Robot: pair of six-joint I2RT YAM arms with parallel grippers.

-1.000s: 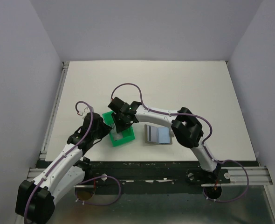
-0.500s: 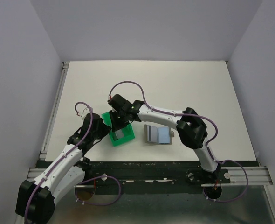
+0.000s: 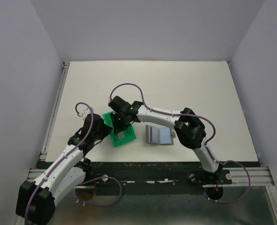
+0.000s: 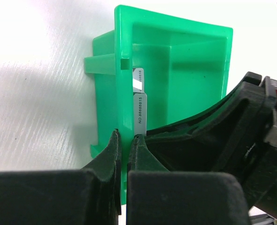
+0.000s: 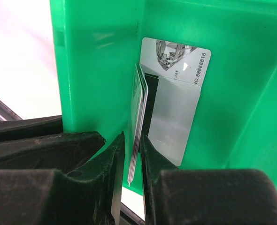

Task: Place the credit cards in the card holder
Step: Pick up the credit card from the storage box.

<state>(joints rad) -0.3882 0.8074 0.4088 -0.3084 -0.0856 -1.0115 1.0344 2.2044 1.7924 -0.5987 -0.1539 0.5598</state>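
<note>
- Top external view: compared with a second ago, the right arm's wrist sits a little farther left over the green bin (image 3: pixel 116 139). The left arm, the bin and the card holder (image 3: pixel 158 136) lie as they did.
- The card holder lies open on the tabletop (image 3: pixel 185 89), just right of the bin, with its light blue-grey inside facing up. It is apart from both pincers.
- The right pincer (image 5: pixel 133 138) reaches down into the bin. Its jaws stand only narrowly apart, closing on a thin stack of credit cards (image 5: pixel 138 108) seen edge-on. More cards lie flat on the bin's floor just beside the stack.
- The left pincer (image 4: pixel 125 140) is almost together, clamped on the bin's side wall, one finger outside and one inside.
</note>
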